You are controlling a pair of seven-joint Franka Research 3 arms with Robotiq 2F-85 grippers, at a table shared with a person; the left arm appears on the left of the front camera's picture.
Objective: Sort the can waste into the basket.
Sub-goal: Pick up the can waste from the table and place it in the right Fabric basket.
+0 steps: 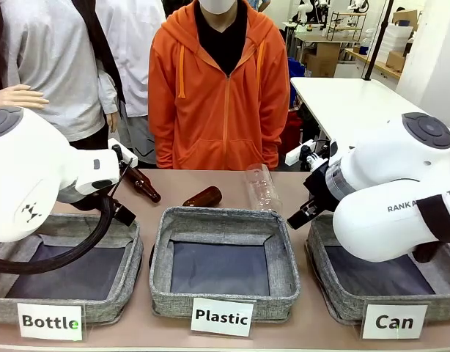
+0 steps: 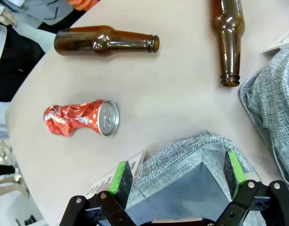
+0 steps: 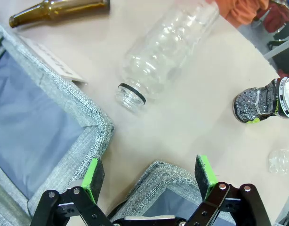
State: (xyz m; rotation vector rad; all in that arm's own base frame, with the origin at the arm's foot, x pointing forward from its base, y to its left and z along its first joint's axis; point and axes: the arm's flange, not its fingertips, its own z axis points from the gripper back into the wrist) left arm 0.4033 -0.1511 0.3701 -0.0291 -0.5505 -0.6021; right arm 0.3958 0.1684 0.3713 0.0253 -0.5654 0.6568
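Nearest, three shallow square grey fabric bins stand in a row along the table's near edge: the bin labelled "Bottle", the bin labelled "Plastic", and the basket labelled "Can" at the right. Inside each, only dark lining shows, and the arms partly hide the outer two.

The left jaws are spread, green pads over a bin corner. The right jaws are spread too, over another bin corner.

Beyond the left jaws, the crushed shiny red can lies on its side on bare table near the rounded edge, apart from two brown glass bottles.

Beyond the right jaws lies a clear plastic bottle. Apart from it, the black can with a silver top stands upright near the table edge, with open table between it and the bin corner.

A person in an orange hoodie stands at the far side.
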